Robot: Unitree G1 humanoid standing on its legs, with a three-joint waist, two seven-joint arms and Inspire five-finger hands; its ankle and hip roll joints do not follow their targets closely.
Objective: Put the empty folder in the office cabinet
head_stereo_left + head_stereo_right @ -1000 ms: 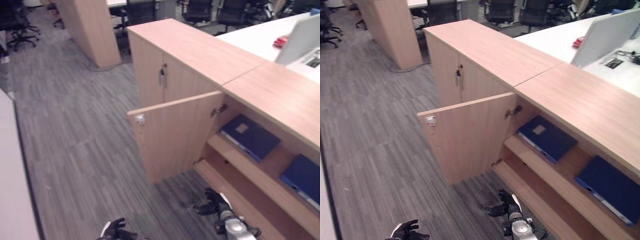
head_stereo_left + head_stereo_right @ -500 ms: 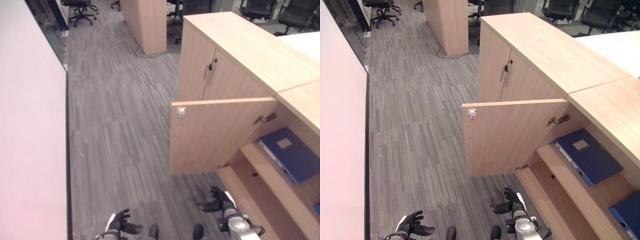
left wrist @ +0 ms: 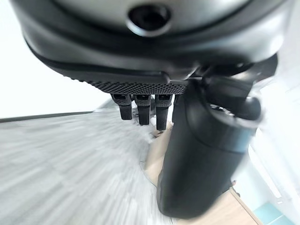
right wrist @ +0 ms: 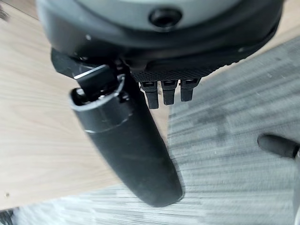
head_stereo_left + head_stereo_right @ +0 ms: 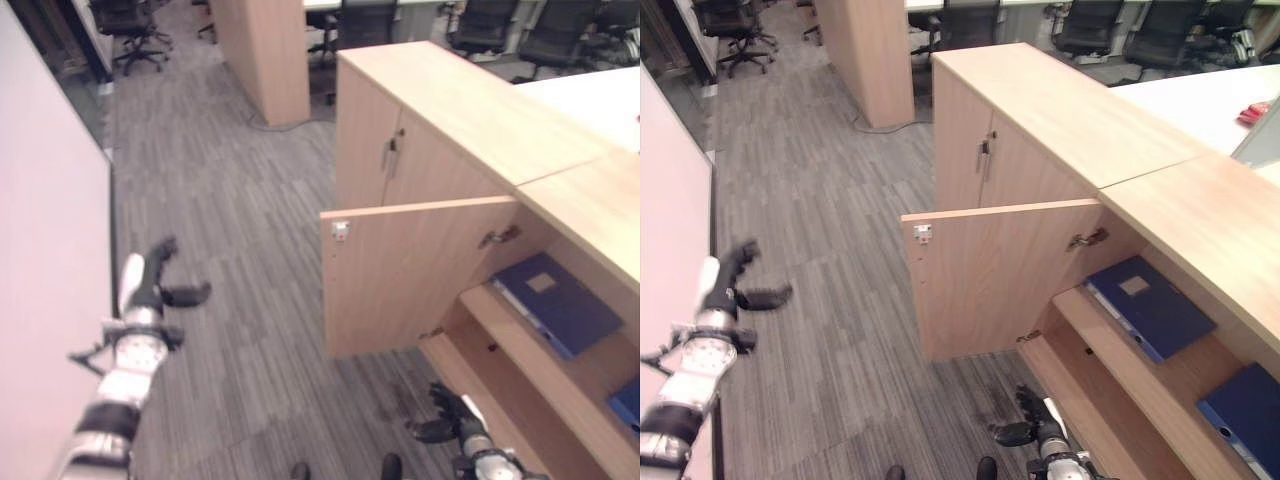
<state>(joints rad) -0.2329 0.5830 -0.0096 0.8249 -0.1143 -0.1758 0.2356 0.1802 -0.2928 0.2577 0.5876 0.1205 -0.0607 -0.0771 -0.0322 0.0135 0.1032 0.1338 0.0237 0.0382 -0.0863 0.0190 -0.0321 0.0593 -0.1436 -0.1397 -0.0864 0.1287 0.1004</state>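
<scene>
while the cabinet (image 5: 470, 180) is standing with its door (image 5: 410, 270) swung wide open, a blue folder (image 5: 556, 301) is lying flat on the upper shelf (image 5: 1120, 345) just behind that door, and a second blue folder (image 5: 1244, 409) is lying further along the same shelf, well apart from the first. the left hand (image 5: 150, 285) is hanging out over the grey floor (image 5: 230, 230), well apart from the cabinet and beside a pale wall panel (image 5: 45, 300), its fingers straight and thumb spread, holding nothing. the right hand (image 5: 450, 415) is hovering low near the foot of the cabinet, below the shelf, its fingers relaxed and empty. office chairs (image 5: 1120, 25) are standing beyond the cabinet.
</scene>
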